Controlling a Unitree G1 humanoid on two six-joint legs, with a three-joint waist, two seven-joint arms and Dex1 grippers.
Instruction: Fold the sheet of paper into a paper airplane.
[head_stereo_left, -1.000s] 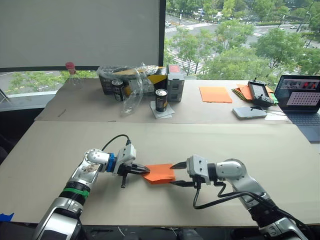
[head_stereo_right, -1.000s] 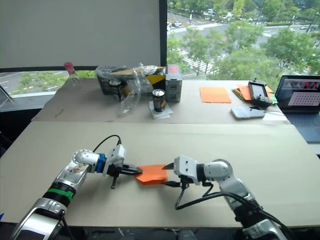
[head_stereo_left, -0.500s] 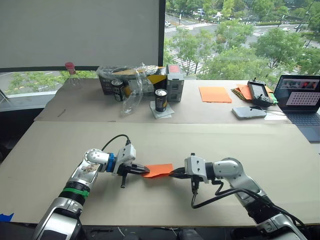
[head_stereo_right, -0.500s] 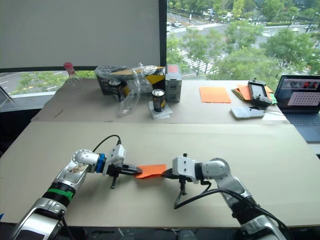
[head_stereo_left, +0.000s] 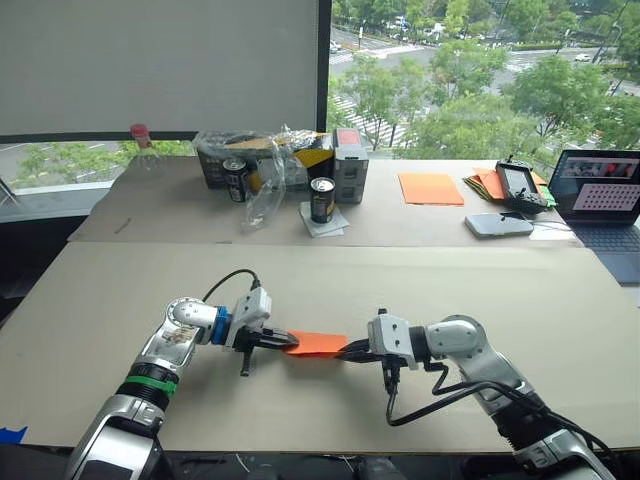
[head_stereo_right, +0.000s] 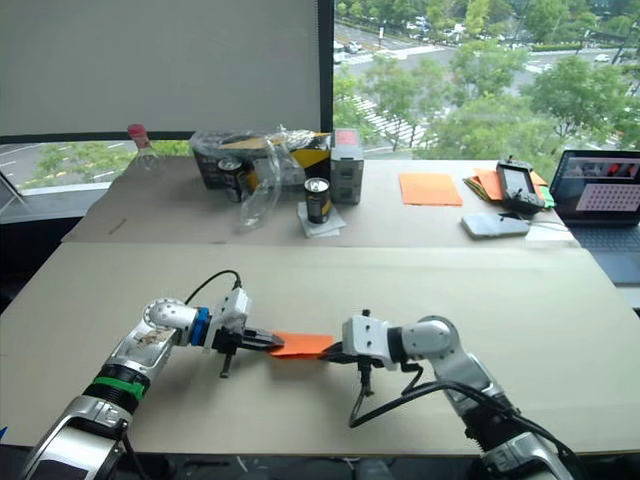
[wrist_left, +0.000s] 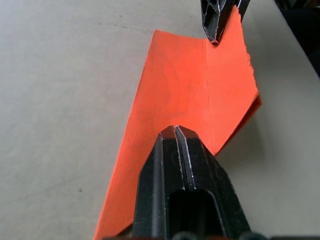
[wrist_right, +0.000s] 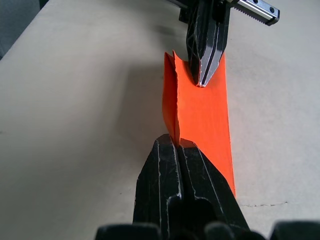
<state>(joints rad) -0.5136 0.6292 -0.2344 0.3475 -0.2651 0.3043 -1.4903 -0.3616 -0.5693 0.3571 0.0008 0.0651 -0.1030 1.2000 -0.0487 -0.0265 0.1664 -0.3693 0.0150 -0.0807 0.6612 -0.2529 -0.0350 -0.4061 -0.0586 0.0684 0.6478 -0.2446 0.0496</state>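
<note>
Now folded flatter than 1 second ago: paper (head_stereo_left: 316, 343) pinched at opposite ends by left gripper (head_stereo_left: 282, 341) and right gripper (head_stereo_left: 348, 350), crease forming.

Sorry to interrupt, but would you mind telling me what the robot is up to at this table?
It is folding a sheet of paper into a paper airplane. The left gripper is shut on one end of the orange sheet and the right gripper is shut on the opposite end, so the paper spans between them just above the table. The sheet is folded over into a narrow strip with a crease across it, not yet a pointed plane.
</note>
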